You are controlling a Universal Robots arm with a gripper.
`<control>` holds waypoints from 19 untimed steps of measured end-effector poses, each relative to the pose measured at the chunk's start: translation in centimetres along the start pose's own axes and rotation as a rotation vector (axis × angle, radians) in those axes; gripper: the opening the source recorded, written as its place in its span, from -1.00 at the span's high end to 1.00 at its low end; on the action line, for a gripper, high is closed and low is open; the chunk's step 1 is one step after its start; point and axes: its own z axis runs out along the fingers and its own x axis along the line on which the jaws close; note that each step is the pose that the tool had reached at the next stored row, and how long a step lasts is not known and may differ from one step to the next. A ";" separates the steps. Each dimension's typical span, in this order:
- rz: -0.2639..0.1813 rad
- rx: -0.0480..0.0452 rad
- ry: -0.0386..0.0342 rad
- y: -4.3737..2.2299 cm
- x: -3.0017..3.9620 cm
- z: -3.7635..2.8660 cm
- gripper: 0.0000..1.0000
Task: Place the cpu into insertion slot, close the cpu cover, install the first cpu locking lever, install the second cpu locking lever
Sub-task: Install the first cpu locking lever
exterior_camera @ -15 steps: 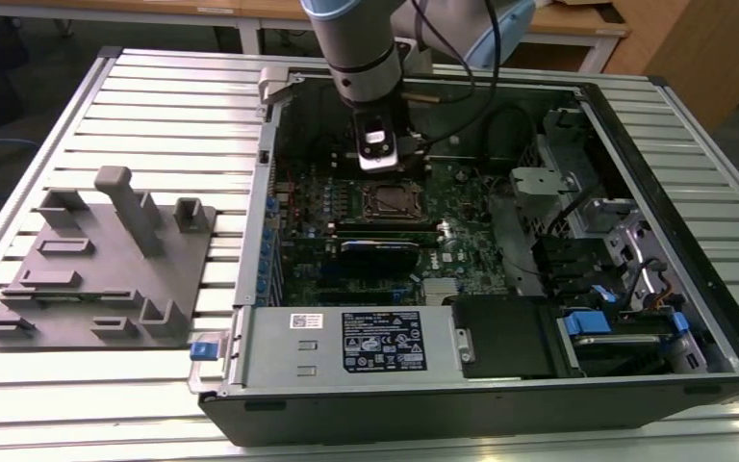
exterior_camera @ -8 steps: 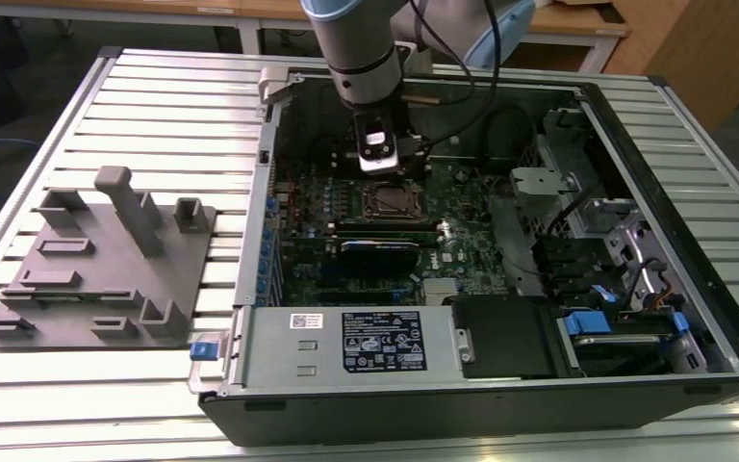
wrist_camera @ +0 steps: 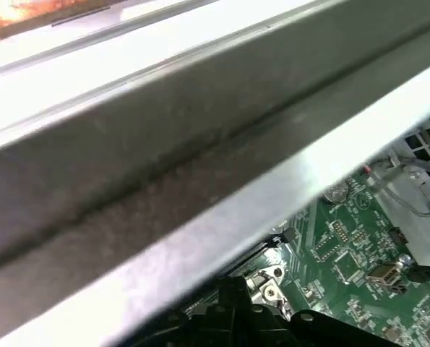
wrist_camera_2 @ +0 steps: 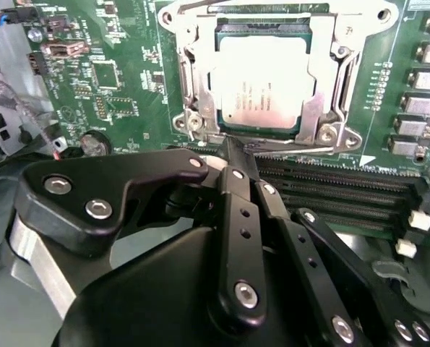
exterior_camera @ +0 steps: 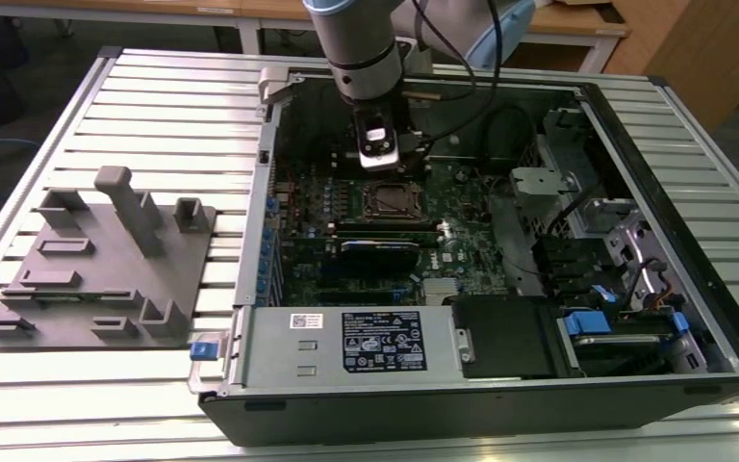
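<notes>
An open computer case (exterior_camera: pixel 626 192) lies on a slatted metal tabletop (exterior_camera: pixel 165 87), with a grey moulded fixture (exterior_camera: pixel 100 260) beside it on the exterior view's left. The arm (exterior_camera: pixel 359 58) reaches down into the case over the green motherboard (wrist_camera_2: pixel 121 87).

In the second wrist view the cpu (wrist_camera_2: pixel 267 79) sits in the insertion slot (wrist_camera_2: pixel 258 29). The print on its silver top is too faint to read. The cpu cover (wrist_camera_2: pixel 321 108) lies down flat around it, and the chip shows through its window. The claw (wrist_camera_2: pixel 230 148) has its black fingers drawn together with nothing between them, their tip just beside the cover's near edge, next to the long black memory slots (wrist_camera_2: pixel 330 195).

A white sticker on the power supply (exterior_camera: pixel 383 342) carries print too small to make out.
</notes>
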 end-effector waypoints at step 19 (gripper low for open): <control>0.010 -0.0270 0.0166 0.20 0.23 -0.59 0.80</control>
